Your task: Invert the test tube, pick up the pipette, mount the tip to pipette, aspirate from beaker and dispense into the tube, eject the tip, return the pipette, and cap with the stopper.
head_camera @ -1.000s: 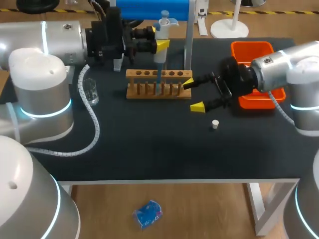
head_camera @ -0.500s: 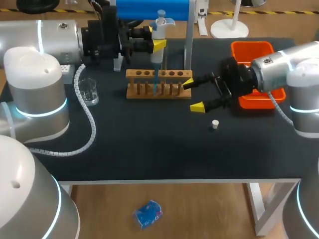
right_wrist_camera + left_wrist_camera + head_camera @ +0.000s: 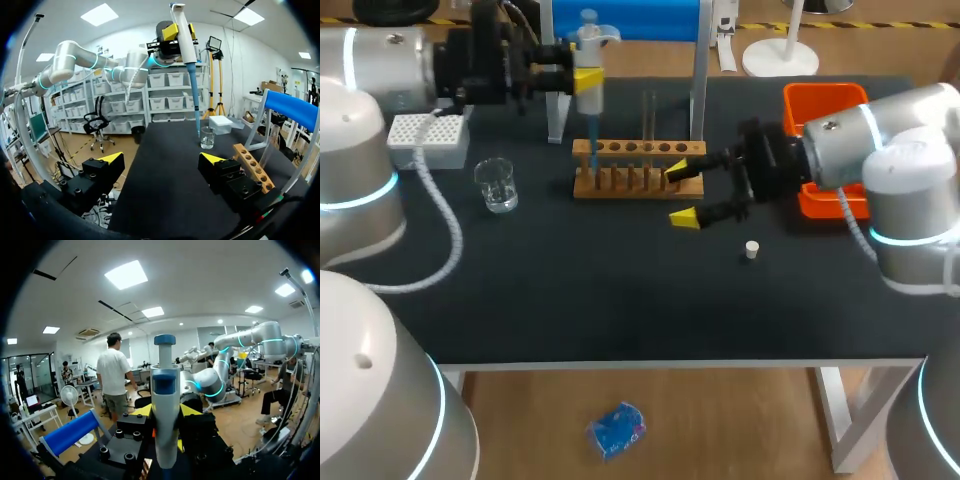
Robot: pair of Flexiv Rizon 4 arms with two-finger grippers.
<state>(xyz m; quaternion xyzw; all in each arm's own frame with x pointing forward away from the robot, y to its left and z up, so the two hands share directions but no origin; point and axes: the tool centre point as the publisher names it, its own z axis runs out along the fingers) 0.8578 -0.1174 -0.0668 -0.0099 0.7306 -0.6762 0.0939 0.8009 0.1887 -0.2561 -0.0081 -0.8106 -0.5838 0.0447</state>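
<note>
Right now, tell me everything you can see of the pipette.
The pipette has a white, plastic-looking body, a blue push button on top, a small hook under the button and a slim blue lower shaft that narrows to a point. It stands upright in the air, gripped around its body from two sides by the yellow fingers of the left end effector. From the head view its point hangs near the left end of the wooden rack. Nothing else visibly touches it.

No text, label, number or sign can be read in any view. The pipette point(image 3: 588, 75), the beaker point(image 3: 498, 185), the wooden rack point(image 3: 638, 170) and the orange bin point(image 3: 825, 100) show no print that can be made out.
</note>
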